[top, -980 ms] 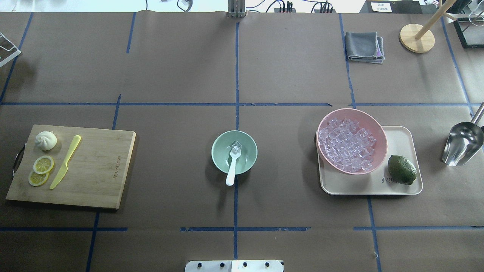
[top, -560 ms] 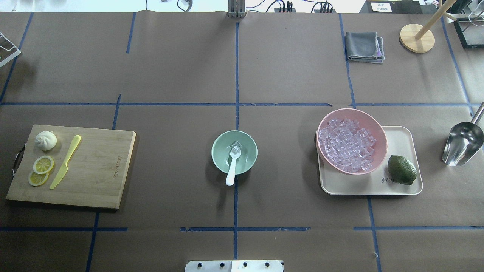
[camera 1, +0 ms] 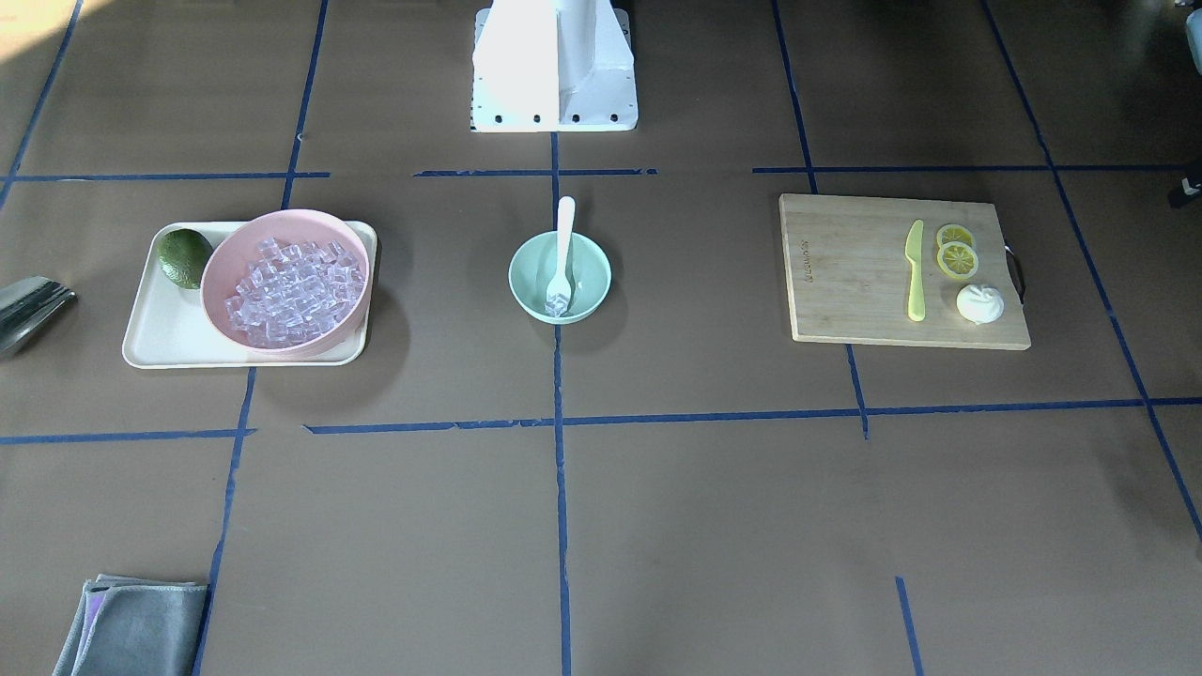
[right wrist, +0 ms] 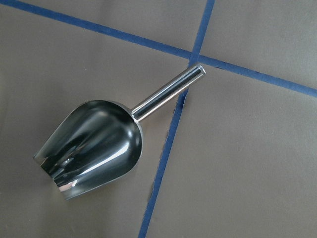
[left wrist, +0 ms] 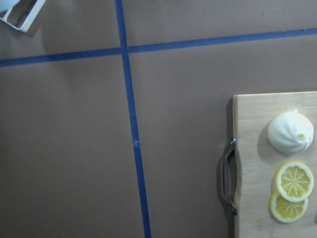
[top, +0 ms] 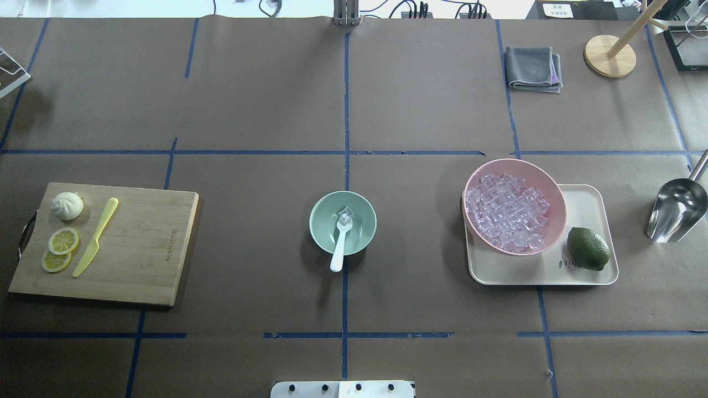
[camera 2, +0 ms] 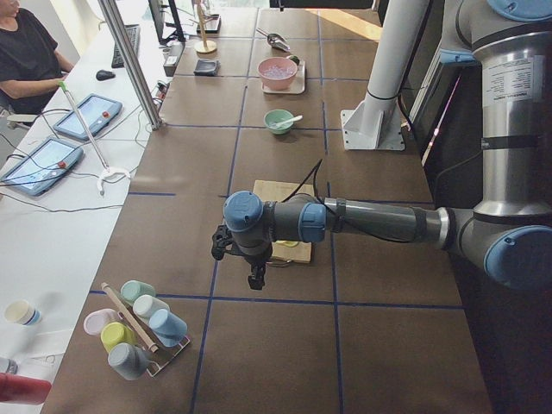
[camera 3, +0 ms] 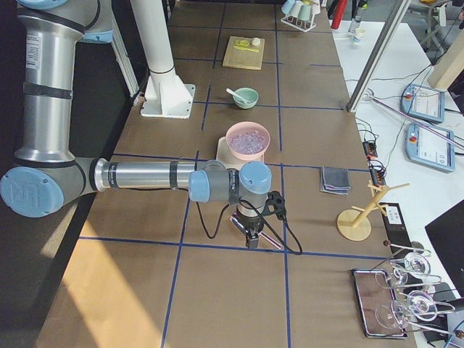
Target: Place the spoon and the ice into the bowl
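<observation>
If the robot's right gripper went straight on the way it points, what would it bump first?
Probably the shiny steel scoop with a tube handle, lying on the table right below the right gripper. The wrist view centres on it, though exact aim is hard to judge.

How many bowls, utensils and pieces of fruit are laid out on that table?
Bowls: 2 (mint-green bowl, pink bowl)
Utensils: 3 (white spoon, yellow-green knife, metal scoop)
Fruit pieces: 3 (lime, 2 lemon slices)
Total: 8
</observation>
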Available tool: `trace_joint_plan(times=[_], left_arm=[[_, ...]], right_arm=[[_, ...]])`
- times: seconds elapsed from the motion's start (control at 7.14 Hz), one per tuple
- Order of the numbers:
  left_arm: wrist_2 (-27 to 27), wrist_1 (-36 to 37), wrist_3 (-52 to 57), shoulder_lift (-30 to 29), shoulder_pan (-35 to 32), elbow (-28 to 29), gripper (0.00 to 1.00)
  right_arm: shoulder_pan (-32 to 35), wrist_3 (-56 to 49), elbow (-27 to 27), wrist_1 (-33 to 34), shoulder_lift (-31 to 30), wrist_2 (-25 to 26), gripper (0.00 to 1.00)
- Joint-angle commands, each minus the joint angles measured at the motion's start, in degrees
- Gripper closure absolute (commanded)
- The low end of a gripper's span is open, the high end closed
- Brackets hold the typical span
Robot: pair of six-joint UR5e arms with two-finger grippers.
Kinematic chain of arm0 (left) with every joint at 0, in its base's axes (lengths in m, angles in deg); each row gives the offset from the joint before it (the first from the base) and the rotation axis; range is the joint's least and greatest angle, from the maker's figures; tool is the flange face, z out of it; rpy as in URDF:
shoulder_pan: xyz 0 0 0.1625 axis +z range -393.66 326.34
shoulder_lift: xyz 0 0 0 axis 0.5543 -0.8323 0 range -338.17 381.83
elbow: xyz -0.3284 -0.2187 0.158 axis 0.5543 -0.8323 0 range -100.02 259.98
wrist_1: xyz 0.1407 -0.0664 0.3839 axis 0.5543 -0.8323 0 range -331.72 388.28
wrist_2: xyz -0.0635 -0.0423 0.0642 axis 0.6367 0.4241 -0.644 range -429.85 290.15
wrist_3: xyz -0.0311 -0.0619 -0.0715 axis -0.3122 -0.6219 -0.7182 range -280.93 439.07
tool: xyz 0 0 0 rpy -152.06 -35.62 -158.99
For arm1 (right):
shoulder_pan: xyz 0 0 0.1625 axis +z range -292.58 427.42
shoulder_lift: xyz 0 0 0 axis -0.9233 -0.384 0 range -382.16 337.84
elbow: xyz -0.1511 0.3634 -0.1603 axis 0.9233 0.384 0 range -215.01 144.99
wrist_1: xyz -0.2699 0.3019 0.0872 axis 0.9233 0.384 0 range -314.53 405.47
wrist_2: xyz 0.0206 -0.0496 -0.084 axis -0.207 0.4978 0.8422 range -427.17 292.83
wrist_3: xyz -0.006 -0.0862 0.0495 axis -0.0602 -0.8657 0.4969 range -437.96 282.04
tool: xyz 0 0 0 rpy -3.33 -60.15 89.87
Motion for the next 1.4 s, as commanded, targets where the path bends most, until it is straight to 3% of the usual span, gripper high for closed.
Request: trace_joint_plan(times=[0.0,0.28,1.26], left_arm=[[0.4,-0.9,0.1,2.4,0.0,-0.5,0.0],[-0.4,-2.2,-0.2,2.1,0.1,1.5,0.0],[-0.2,-2.2,-0.6,2.7,-0.2,0.0,0.0]], right_arm=[[0.1,0.0,0.0,0.0,0.1,-0.3,0.01],[-0.1,0.0,0.0,-0.1,0.4,-0.3,0.01],[0.0,0.2,-0.1,0.0,-0.1,-1.5,0.01]])
